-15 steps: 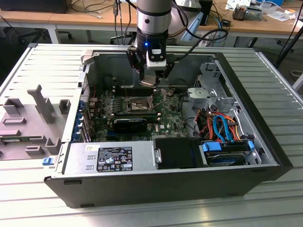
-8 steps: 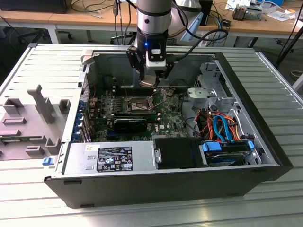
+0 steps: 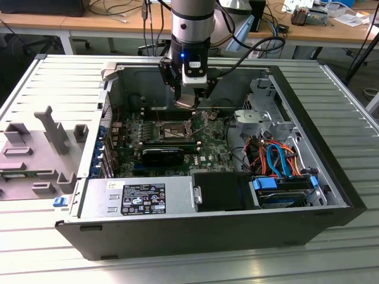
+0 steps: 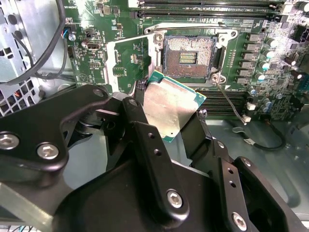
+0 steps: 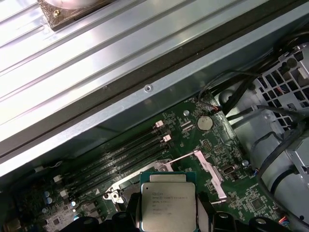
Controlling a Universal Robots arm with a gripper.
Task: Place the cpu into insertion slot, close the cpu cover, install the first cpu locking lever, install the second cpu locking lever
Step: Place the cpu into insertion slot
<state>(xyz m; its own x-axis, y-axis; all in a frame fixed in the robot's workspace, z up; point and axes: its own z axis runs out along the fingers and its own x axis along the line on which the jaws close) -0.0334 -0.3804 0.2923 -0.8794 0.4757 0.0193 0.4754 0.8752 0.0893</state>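
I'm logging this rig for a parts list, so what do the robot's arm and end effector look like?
The arm is a silver-grey tube with black joint sections and a small blue light near the wrist. Black cables loop off it. The end effector is black, built of angular linked fingers dotted with silver screws.

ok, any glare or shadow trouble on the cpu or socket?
Second wrist view: soft sheen on the cpu's underside, insertion slot evenly lit. First wrist view: strong glare on the ribbed table, cpu lid clean. Exterior view: case interior dimmer than the table.
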